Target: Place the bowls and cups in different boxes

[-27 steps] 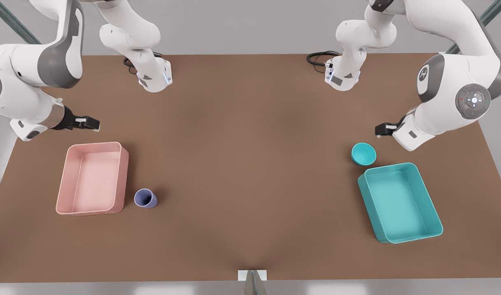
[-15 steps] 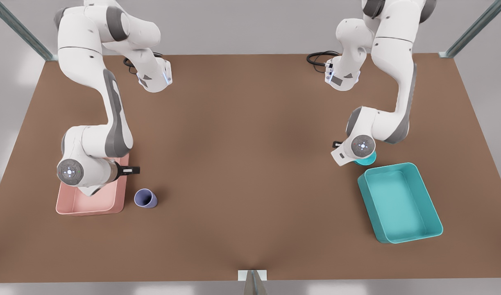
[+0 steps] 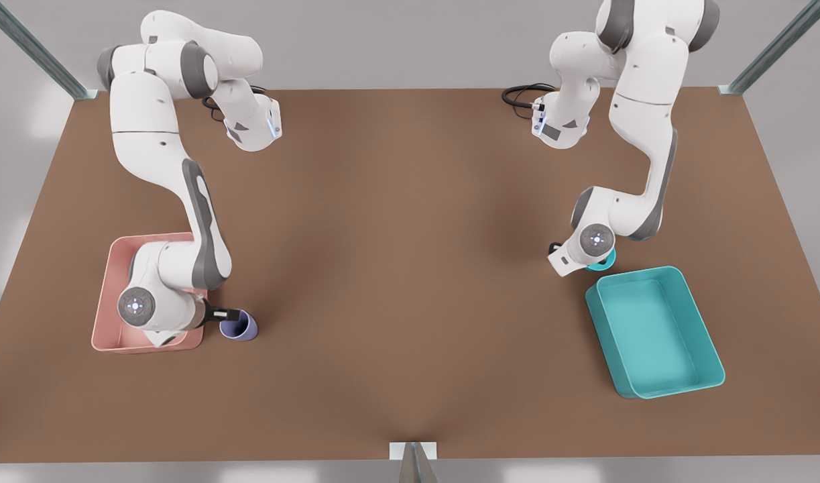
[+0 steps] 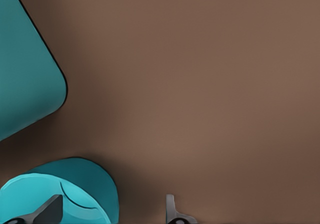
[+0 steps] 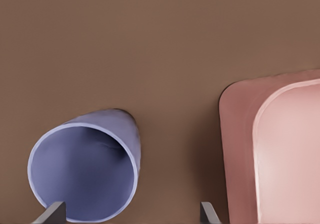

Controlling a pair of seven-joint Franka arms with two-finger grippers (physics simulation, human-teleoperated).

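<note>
Your right hand (image 3: 230, 313) hangs open at the lavender cup (image 3: 239, 326), one finger (image 5: 51, 212) over the cup's mouth, the other (image 5: 208, 213) outside toward the pink tray (image 3: 114, 282); the near rim lies between them. Your left hand (image 4: 110, 211) is spread the same way across the teal bowl (image 4: 60, 194) rim, just beside the teal tray (image 3: 658, 332). On the table (image 3: 410, 268), the left arm's wrist hides most of that bowl in the front view.

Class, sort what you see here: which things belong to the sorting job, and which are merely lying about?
Job:
bowl
cup
pink box
teal box
left gripper, open at the bowl
right gripper, open at the cup

Lying about:
cables
table
</note>
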